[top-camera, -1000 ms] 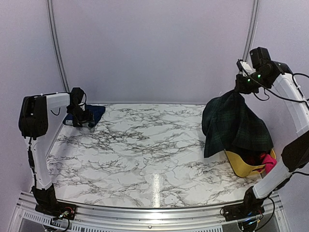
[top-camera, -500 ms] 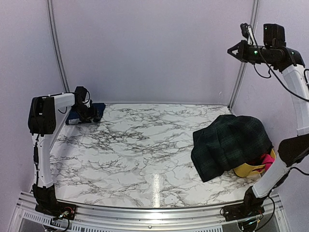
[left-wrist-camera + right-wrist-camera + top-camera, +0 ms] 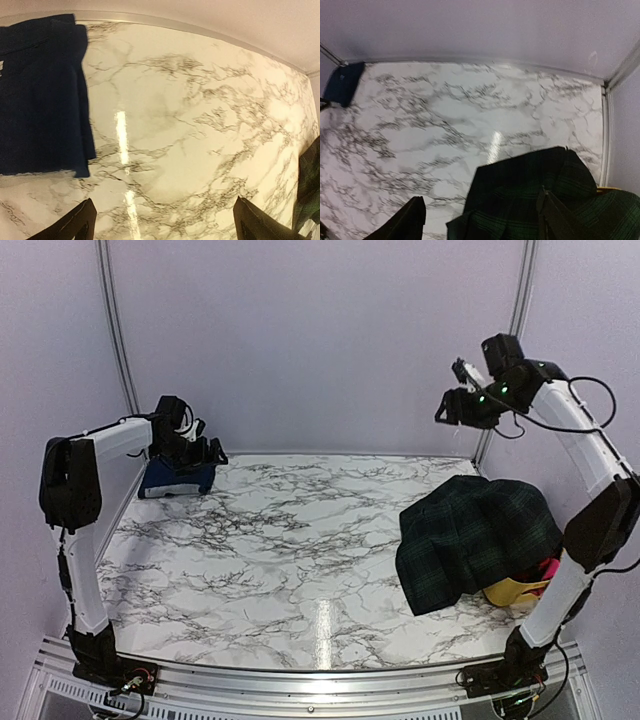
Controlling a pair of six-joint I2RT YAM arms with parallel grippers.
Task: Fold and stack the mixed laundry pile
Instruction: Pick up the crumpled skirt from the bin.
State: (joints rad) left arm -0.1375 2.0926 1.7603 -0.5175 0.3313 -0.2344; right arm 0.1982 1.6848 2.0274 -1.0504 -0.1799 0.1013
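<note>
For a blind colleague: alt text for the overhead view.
A plaid garment lies heaped over a yellow tub on the marble table's right. The right gripper hangs open above it; the left gripper, open, is beside a navy cloth.

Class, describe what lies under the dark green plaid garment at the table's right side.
Under the dark green-and-navy plaid garment, part of a yellow plastic tub and a small pink cloth piece peek out. The rest of the tub is covered.
</note>
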